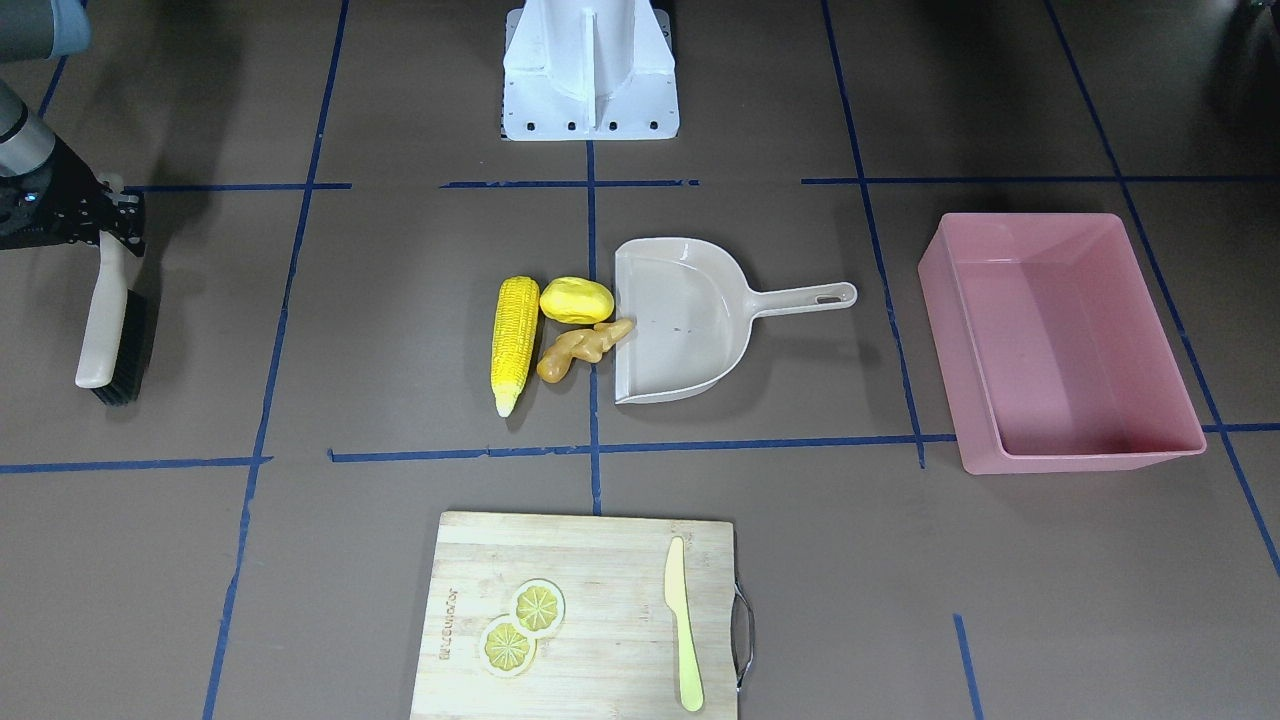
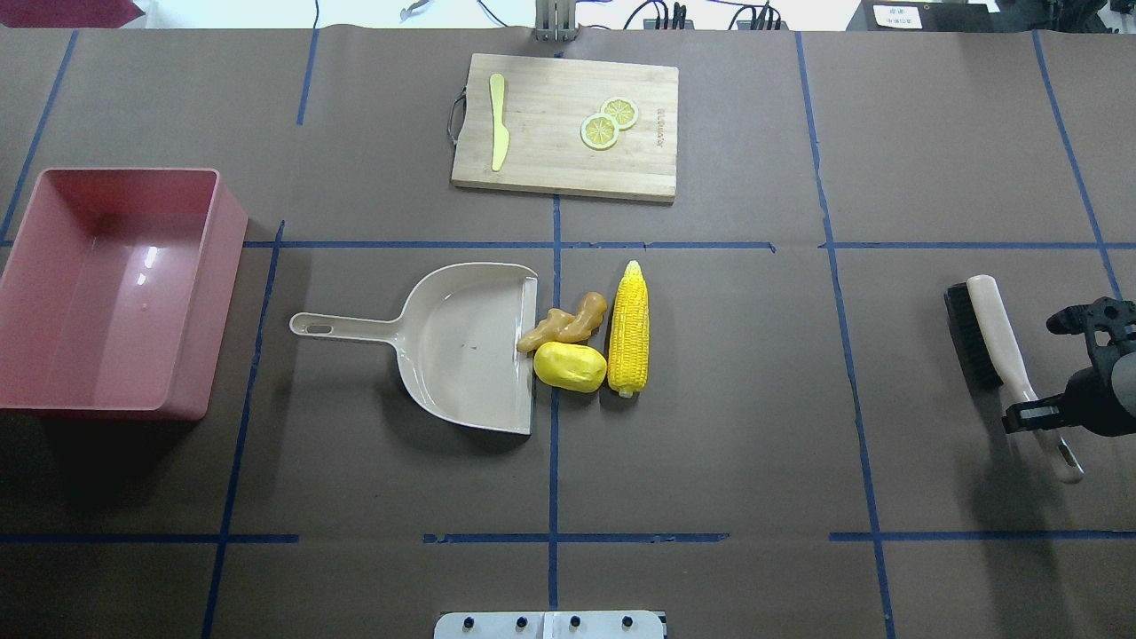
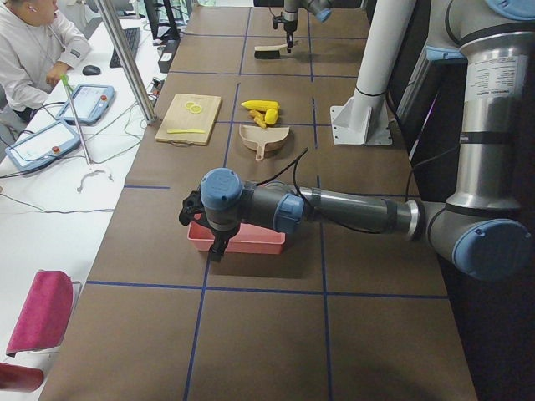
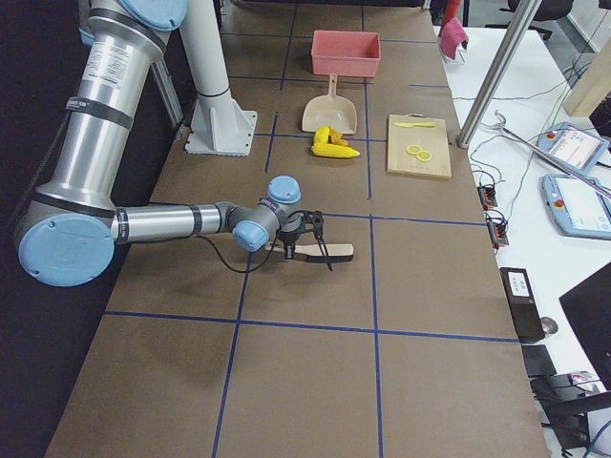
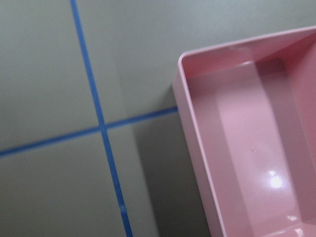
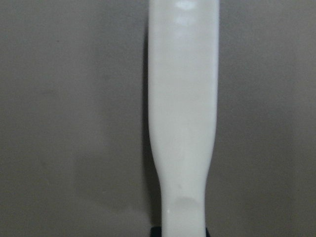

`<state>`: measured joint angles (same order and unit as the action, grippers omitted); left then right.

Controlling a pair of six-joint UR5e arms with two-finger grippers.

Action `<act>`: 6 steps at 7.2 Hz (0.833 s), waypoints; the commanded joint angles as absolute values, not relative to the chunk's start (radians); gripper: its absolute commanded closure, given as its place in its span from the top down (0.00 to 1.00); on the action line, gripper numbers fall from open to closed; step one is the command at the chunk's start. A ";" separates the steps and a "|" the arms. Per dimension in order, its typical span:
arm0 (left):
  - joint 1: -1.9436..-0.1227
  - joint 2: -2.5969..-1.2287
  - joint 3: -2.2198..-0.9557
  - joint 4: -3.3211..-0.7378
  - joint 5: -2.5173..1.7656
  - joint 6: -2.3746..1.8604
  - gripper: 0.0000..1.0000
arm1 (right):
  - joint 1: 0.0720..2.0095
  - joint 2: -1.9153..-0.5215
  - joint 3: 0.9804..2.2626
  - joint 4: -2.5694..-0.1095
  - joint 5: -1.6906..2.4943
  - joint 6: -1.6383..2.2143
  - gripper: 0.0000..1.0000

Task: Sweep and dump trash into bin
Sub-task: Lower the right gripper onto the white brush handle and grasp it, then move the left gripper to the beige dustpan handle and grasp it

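The corn cob (image 1: 514,340), the yellow potato lump (image 1: 576,299) and the ginger root (image 1: 580,348) lie together at the open mouth of a beige dustpan (image 1: 680,330). The ginger's tip touches the pan's lip. The pink bin (image 1: 1080,462) stands empty beyond the dustpan's handle. My right gripper (image 1: 110,222) is down on the white handle of a brush (image 1: 105,320) that lies on the table, its fingers against both sides. My left gripper (image 3: 216,246) hangs over the bin's outer edge; it is open.
A wooden cutting board (image 1: 600,560) with two lemon slices and a pale knife lies on the operators' side. The robot's white base (image 1: 590,90) stands behind the dustpan. Blue tape lines cross the brown table.
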<state>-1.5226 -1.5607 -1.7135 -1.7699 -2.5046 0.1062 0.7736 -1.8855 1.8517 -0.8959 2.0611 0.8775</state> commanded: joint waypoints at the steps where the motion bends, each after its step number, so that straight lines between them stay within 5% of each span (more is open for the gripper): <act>1: -1.397 -1.648 -1.723 -1.891 -2.493 0.100 1.00 | 0.778 -1.878 1.850 -0.896 2.059 0.877 0.00; 6: -1.085 -2.015 -1.723 -1.887 -2.378 0.031 1.00 | 0.785 -1.878 1.853 -0.893 2.060 0.879 0.00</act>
